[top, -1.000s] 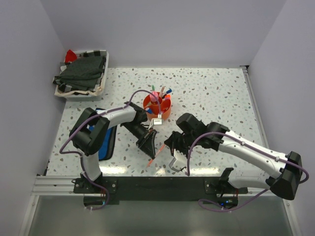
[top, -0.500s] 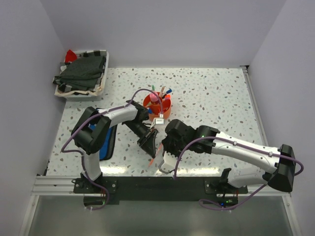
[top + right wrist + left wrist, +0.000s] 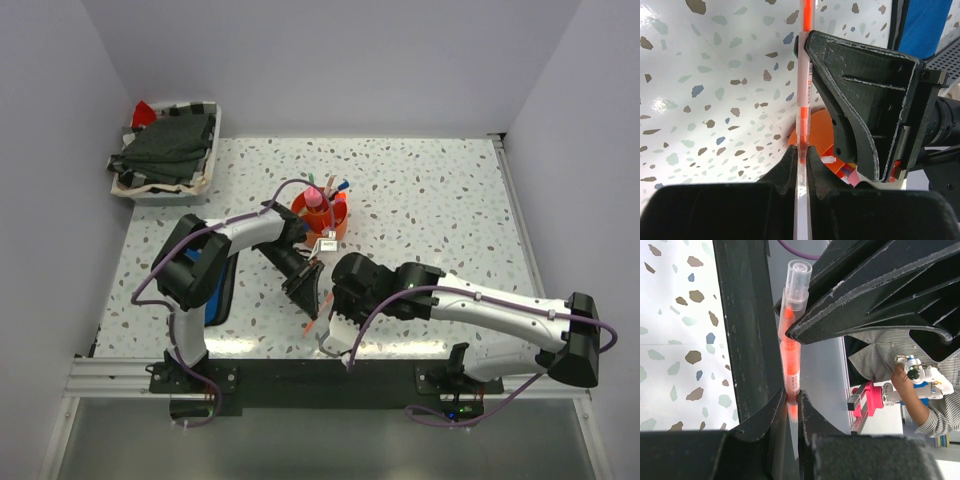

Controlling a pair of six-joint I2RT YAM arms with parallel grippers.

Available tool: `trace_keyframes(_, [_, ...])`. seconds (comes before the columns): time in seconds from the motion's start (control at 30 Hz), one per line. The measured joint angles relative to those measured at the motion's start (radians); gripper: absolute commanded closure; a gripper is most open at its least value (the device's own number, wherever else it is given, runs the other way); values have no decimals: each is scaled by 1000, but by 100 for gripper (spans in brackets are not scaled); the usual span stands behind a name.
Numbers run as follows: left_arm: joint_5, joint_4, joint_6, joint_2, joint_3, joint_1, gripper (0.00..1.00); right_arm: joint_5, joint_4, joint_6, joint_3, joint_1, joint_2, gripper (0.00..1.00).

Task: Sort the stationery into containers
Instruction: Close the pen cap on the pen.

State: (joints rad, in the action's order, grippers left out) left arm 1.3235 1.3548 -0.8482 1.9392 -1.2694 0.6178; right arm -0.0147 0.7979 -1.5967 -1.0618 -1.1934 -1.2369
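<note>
Saw left gripper [image 3: 791, 402] & right gripper [image 3: 802, 155] both clamped tight on same orange pen [image 3: 790, 355], well above table [image 3: 430, 190] near orange organiser [image 3: 322, 215]; risked snapping or dropping pen if pulled apart w/o releasing one grip first

Top view: thin orange-and-clear plastic pen [image 3: 311, 324] was partly hidden by the grippers; its lower tip and a stretch between them showed. Left arm [image 3: 250, 232] covered much of the flat blue fabric pouch [image 3: 213, 300]. Contents of the round orange plastic organiser [image 3: 340, 222] included pens or markers.
</note>
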Motion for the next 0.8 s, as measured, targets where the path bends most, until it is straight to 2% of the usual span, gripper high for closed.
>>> trace_keyframes(0.13, [-3, 0, 0, 0, -1, 0, 100, 25, -1, 24, 0, -11, 0, 98])
trace_keyframes(0.2, [-4, -2, 0, -2, 0, 0, 100, 36, -11, 38, 10, -13, 3, 84])
trace_keyframes(0.23, [-5, -4, 0, -4, 0, 0, 100, 43, -22, 46, 20, -15, 8, 71])
trace_keyframes(0.33, [10, -11, 1, -18, 6, -2, 100, 46, -58, 76, 64, -26, 37, 62])
trace_keyframes(0.43, [21, -20, 0, -37, 6, -2, 100, 47, -93, 93, 98, -44, 55, 62])
trace_keyframes(0.57, [38, -26, 0, -39, 6, -2, 100, 46, -120, 119, 103, -45, 53, 63])
trace_keyframes(0.67, [47, -29, 0, -39, 6, -2, 100, 47, -130, 134, 103, -45, 42, 76])
trace_keyframes(0.7, [46, -30, 0, -39, 6, -2, 100, 47, -136, 138, 102, -45, 37, 89])
trace_keyframes(0.73, [45, -31, 0, -39, 6, -2, 100, 48, -142, 141, 100, -45, 32, 94])
trace_keyframes(0.8, [40, -31, 1, -39, 6, -2, 100, 50, -154, 148, 95, -45, 22, 100])
